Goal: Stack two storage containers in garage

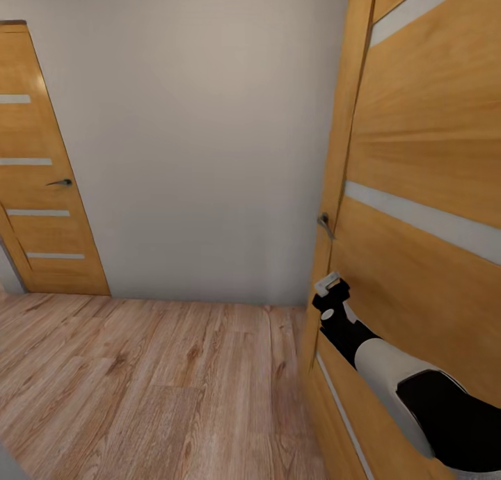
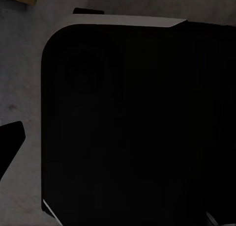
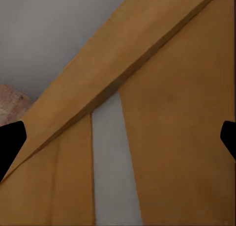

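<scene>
Nearest in the head view, the right arm reaches forward and up from the lower right, its gripper held close against a tan wooden door with pale horizontal stripes, just below that door's metal handle. In the right wrist view the two dark fingertips sit at opposite edges of the picture, so the fingers are spread wide with nothing between them, and the door's wood and one pale stripe lie straight ahead. The left wrist view looks onto a dark rounded body, probably part of the robot, over a mottled grey surface; one dark fingertip shows, but whether that gripper's fingers are wide or narrow I cannot tell. Beyond the arm, light wood plank floor runs to a plain white wall, and at the far left stands a second striped wooden door with a dark handle. The storage containers are not in sight here, so their place, heading and long axis cannot be read; the robot looks to be in transit at a doorway. Judging from the task alone, topless rigid bins should be light and stiff with smooth, somewhat slippery walls, best taken by pinching a wall at the rim, preferably midway along a long side, so that they hang level.
</scene>
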Robot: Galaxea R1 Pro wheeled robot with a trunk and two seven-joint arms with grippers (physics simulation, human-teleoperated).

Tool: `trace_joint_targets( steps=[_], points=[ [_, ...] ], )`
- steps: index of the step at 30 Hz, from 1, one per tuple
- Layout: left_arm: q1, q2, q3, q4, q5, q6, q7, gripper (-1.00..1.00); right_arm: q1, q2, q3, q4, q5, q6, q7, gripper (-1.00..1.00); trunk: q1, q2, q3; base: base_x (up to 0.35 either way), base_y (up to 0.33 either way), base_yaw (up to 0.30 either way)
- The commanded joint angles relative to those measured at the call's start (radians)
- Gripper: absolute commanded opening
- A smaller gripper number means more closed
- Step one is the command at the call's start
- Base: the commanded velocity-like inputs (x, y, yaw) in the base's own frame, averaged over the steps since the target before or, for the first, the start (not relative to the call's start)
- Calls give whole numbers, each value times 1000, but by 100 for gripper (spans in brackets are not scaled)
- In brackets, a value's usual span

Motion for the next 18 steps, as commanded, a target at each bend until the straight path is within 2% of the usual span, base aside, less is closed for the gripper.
trace_joint_targets(
  steps=[1,9,18],
  points=[
    [0,0,0,-1,10,-2,0,100,0,-24,-29,1,8,10,-7,100,0,-1,-1,0,0,0],
    [0,0,0,-1,10,-2,0,100,0,-47,-41,1,8,10,-8,100,0,-1,-1,0,0,0],
    [0,0,0,-1,10,-2,0,100,0,-75,-89,1,7,10,-9,100,0,-1,-1,0,0,0]
  ],
)
